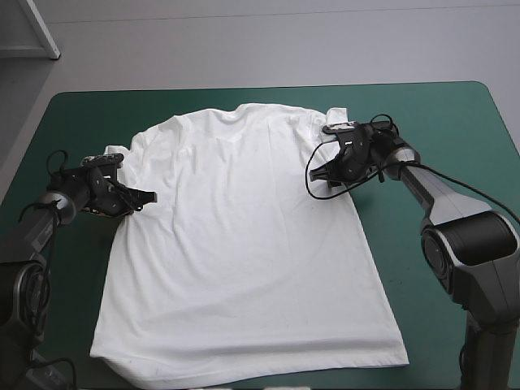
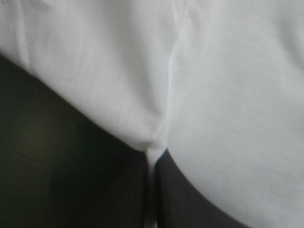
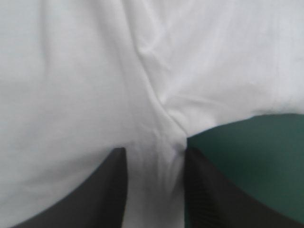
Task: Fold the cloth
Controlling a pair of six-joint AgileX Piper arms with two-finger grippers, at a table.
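Teal-green cover (image 1: 422,114), T-shirt (image 1: 244,244) spread flat, light floppy stuff; left gripper (image 1: 149,197) pinches it by a sleeve seam and right gripper is closing on another, decent spots imo.

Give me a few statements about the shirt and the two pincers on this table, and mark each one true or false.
The T-shirt lies spread flat on the teal-green cover. True.
Its neck opening points toward the table's near edge. False: the collar lies toward the far edge.
The left pincer is shut on the T-shirt. True.
The right pincer is at the bottom hem. False: it is at the side edge, toward the far end.
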